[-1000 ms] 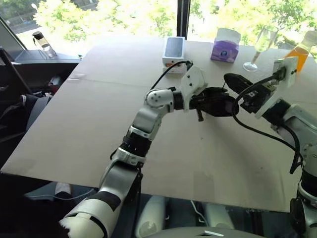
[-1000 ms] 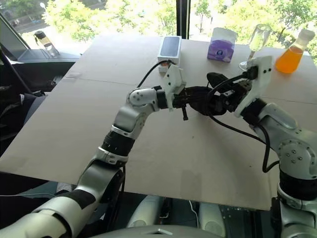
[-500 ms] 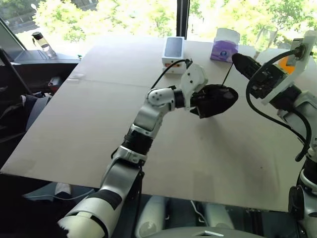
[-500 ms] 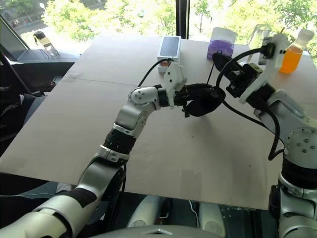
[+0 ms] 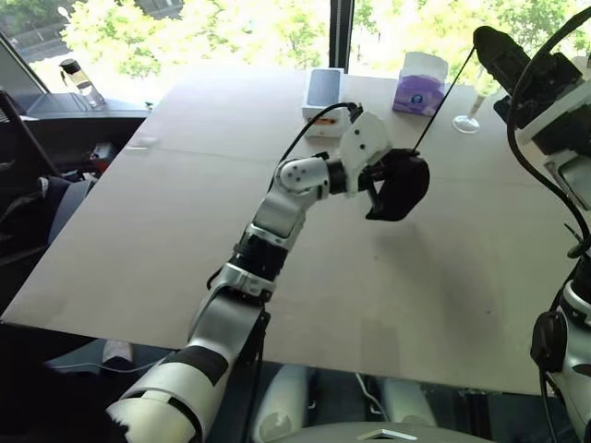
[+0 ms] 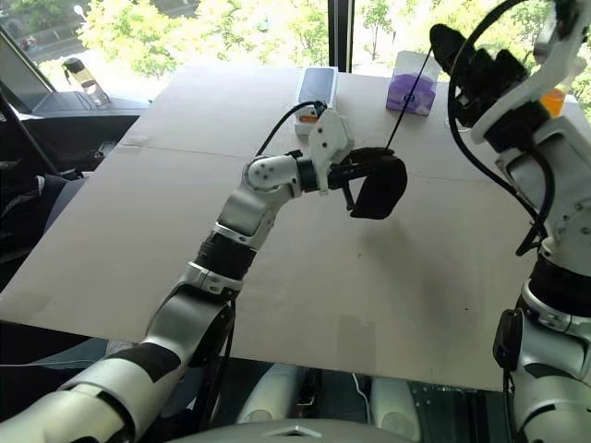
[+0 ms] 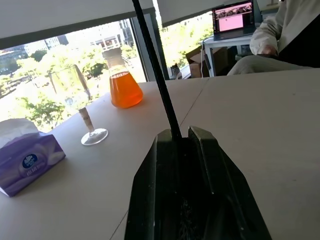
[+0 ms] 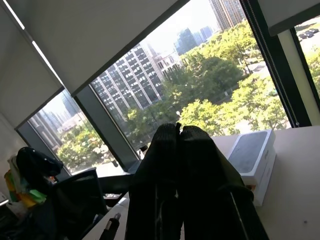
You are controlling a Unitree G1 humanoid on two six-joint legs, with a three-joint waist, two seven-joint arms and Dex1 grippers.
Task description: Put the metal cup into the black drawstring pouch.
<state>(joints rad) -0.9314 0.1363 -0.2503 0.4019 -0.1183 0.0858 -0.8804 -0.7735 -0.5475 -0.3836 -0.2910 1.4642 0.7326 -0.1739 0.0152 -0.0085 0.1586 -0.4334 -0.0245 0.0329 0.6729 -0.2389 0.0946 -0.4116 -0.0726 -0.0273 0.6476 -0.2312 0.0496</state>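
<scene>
Nearest to us, the left hand [image 5: 377, 182] reaches level across the bare middle of the tabletop [image 5: 185, 231], its fingers clamped on the mouth of the black drawstring pouch [image 5: 399, 186], which hangs in the air above the board; we cannot see inside it, and we cannot make out the metal cup. From the pouch a thin black cord [image 5: 445, 95] runs taut, slanting up to the right hand [image 5: 488, 43], which is raised high on the right with its two fingers pressed together on the cord's end. Along the far edge of the tabletop stand a white phone box [image 5: 323, 94] with a dark top, a purple and white tissue box [image 7: 22, 162] bearing a round blue logo too small for us to read, a clear stemmed glass [image 7: 80, 107] that looks empty, and a conical flask [image 7: 123, 85] partly filled with orange liquid. Beyond the tabletop, the left wrist view shows a seated person [image 7: 280, 35] near an open laptop [image 7: 233, 17].
</scene>
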